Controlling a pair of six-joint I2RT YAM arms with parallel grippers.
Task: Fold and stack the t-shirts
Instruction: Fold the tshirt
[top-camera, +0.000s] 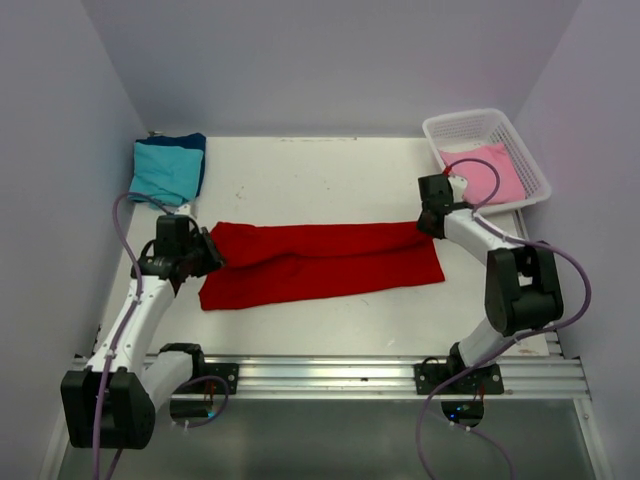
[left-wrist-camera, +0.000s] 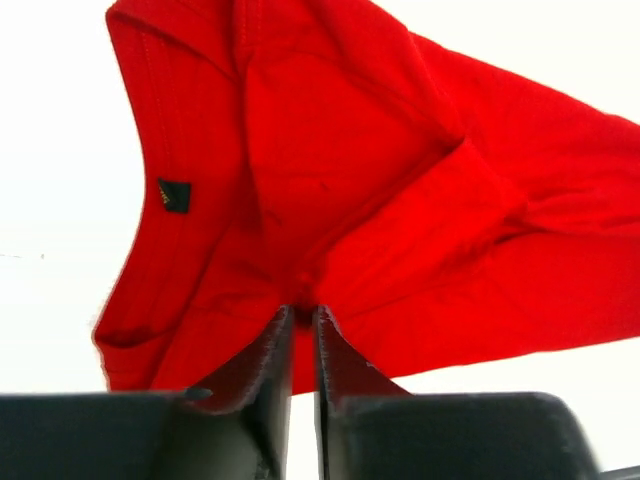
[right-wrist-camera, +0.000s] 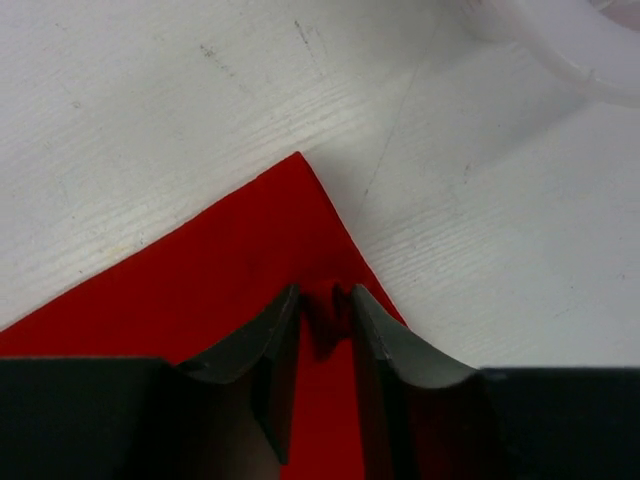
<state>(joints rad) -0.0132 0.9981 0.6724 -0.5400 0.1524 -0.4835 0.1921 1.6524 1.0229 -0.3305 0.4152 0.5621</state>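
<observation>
The bright red short-sleeved cloth t-shirt (top-camera: 320, 265) lies flat in a long strip across the middle of the white worktop (top-camera: 330, 175). The left fingers (left-wrist-camera: 278, 335) sit at its left end, almost together. They pinch it. The right fingers (right-wrist-camera: 283, 322) sit at its right corner, a little apart, with a small wrinkle of cloth between them.

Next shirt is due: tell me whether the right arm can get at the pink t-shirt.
Probably yes. The pink t-shirt lies in the open-topped basket just beyond the right gripper; its jaws first need to leave the red t-shirt's corner.
</observation>
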